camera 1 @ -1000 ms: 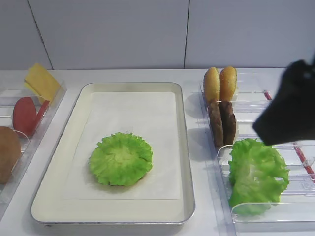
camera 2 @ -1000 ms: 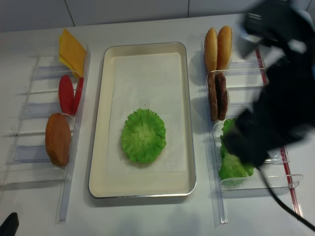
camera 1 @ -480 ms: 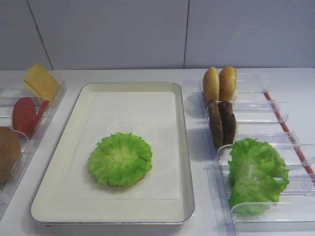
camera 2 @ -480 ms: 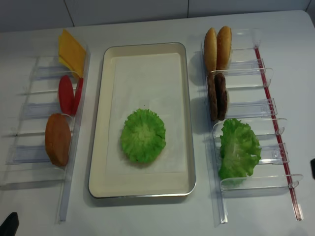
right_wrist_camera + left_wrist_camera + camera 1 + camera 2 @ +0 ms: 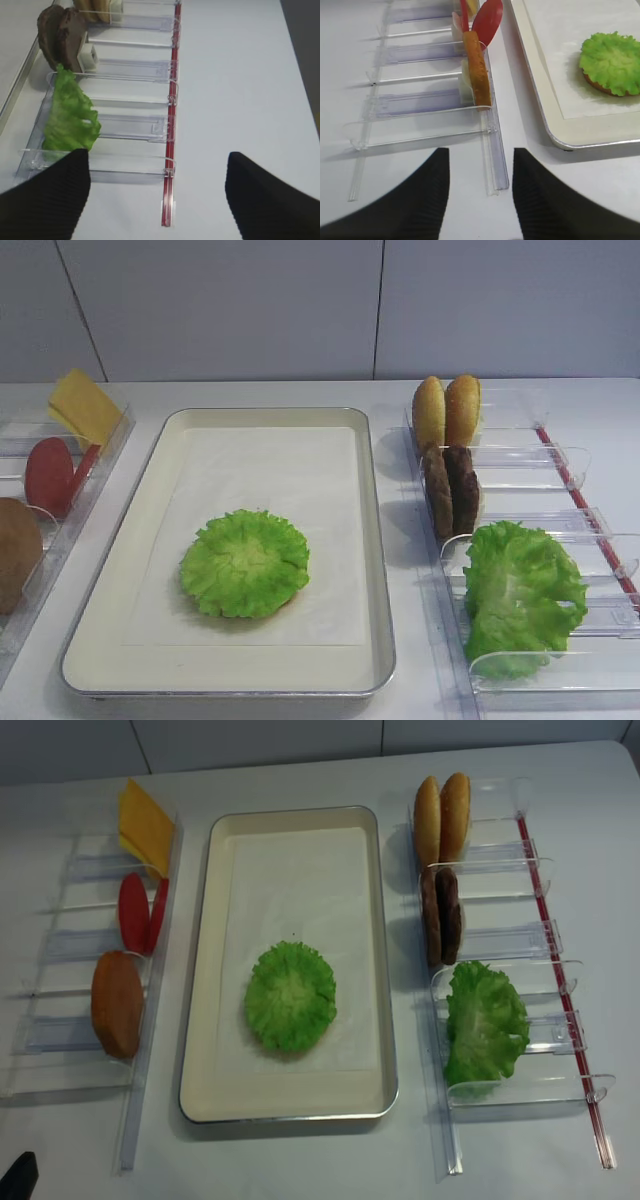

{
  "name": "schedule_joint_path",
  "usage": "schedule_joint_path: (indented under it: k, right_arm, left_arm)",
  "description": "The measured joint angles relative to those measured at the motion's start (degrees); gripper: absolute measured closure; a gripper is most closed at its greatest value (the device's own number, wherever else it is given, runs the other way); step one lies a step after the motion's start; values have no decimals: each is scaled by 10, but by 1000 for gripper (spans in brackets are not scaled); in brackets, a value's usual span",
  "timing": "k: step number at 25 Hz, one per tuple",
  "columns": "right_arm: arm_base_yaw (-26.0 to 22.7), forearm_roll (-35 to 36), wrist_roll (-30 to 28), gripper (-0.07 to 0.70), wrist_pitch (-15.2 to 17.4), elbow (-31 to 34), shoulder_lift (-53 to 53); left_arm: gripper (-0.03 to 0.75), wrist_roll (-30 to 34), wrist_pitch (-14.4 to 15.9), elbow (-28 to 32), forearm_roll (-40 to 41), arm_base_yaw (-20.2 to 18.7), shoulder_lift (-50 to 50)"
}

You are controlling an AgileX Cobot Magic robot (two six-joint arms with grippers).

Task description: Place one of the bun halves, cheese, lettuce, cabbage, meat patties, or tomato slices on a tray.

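The tray (image 5: pixel 200 1020) sits in the middle of the white table (image 5: pixel 330 1160), and on its paper liner (image 5: pixel 290 880), toward the near end, a lettuce leaf (image 5: pixel 291 997) lies flat on top of a bun half (image 5: pixel 596 86) whose brown edge shows just under the frill in the left wrist view. To the right of the tray a clear rack (image 5: pixel 520 945) holds two upright bun halves (image 5: pixel 443 815) at the far end, two upright meat patties (image 5: pixel 441 915) just nearer, and more lettuce (image 5: pixel 484 1023) in the nearest compartments. To the left another clear rack (image 5: pixel 70 945) carries the cheese (image 5: pixel 146 825) at the far end, the tomato slices (image 5: pixel 140 912) in the middle and one more bun half (image 5: pixel 117 1003) nearest. The right gripper (image 5: pixel 157 200) hangs over bare table by the near end of the right rack, its dark fingers (image 5: pixel 47 200) wide apart and holding nothing. The left gripper (image 5: pixel 480 200) hangs by the near end of the left rack, fingers (image 5: pixel 547 200) also apart and holding nothing.
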Motion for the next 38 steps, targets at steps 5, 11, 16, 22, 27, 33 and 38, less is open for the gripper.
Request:
schedule_joint_path:
  k: [5,11,16,22,27,33,38]
  right_arm:
    - [-25,-2,-16,72,-12,9,-53]
    - [-27,-4,-21,71,-25,23,-87]
    - [-27,-1,-30,71,-25,23,-87]
    - [-27,16,-36,71,6,30,-87]
    - [-27,33,-60,69,18,35,-87]
    - [-27,34,-62,69,18,35,-87]
    - [-27,35,-62,69,18,35,-87]
  left_arm:
    - [430,0,0,0,0,0,0]
    - [430,0,0,0,0,0,0]
    - [430,0,0,0,0,0,0]
    - [430,0,0,0,0,0,0]
    - [430,0,0,0,0,0,0]
    - [430,0,0,0,0,0,0]
    - [430,0,0,0,0,0,0]
